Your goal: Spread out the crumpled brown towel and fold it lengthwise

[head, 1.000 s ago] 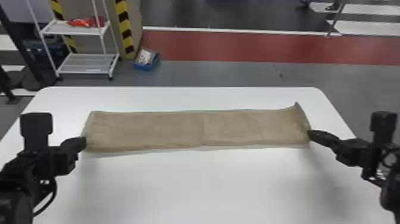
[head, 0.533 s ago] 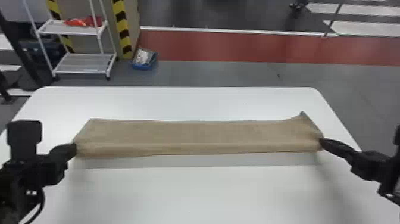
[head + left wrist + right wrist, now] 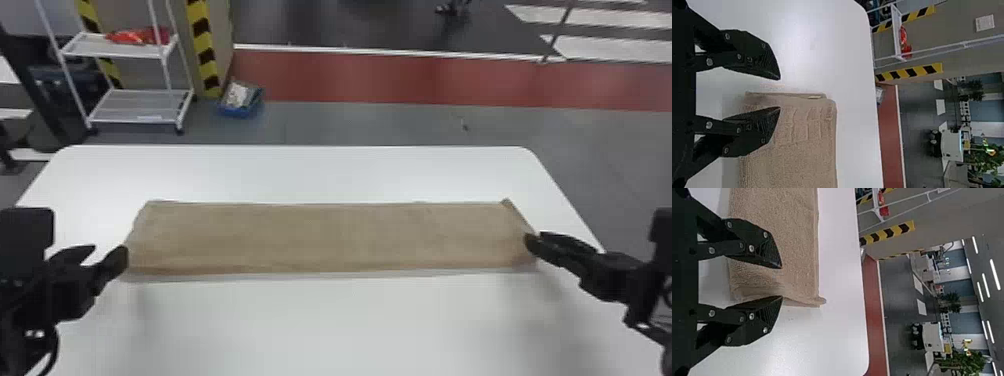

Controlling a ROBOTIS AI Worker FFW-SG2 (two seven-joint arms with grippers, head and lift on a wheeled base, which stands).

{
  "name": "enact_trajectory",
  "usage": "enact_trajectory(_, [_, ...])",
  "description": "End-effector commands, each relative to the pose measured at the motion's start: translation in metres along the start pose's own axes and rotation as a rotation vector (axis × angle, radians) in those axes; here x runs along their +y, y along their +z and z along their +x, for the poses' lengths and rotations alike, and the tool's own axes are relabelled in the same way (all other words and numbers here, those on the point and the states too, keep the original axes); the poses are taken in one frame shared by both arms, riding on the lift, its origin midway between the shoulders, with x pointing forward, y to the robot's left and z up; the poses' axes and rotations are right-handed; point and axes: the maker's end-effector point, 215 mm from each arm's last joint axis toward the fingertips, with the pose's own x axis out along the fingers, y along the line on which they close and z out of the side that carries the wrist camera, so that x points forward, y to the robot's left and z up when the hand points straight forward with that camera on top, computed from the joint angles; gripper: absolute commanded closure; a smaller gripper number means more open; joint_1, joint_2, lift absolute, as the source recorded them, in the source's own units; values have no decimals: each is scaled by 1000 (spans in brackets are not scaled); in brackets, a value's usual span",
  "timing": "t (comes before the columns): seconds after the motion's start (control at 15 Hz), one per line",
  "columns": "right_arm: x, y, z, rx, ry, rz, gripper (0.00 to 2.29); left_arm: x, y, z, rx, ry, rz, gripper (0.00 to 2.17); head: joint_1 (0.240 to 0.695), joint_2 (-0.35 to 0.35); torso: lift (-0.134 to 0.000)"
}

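Note:
The brown towel (image 3: 330,237) lies as a long flat strip across the white table, its far right corner slightly raised. At its left end is my left gripper (image 3: 102,255), fingers apart; in the left wrist view this gripper (image 3: 779,93) is open, one finger over the towel (image 3: 801,156) and the other above bare table. My right gripper (image 3: 555,242) is at the strip's right end. The right wrist view has this gripper (image 3: 781,282) open around the end edge of the towel (image 3: 777,235), one finger over the cloth, the other beyond it.
The white table (image 3: 320,320) has bare surface in front of and behind the towel. Beyond its far edge stand a white wire shelf (image 3: 135,107) and a blue box (image 3: 240,102) on the floor.
Both grippers have opened, letting go of the towel's ends. Since a second ago the towel has shifted nearer the robot and now lies flatter.

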Motion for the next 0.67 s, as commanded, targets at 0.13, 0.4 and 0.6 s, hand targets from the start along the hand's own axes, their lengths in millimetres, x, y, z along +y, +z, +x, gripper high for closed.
enact_trajectory(0.13, [-3,51,-5,-43,-27,25,73,20,54,8,-99,16,-29,39,695,-49,-124])
enact_trajectory(0.4, [20,121,32,-12,83,-9,90,-11,59,54,99,-130,-134,46,695,-50,-124])
enact_trajectory(0.6, [28,109,58,75,152,-61,90,-27,45,62,241,-192,-176,43,695,-39,-124])
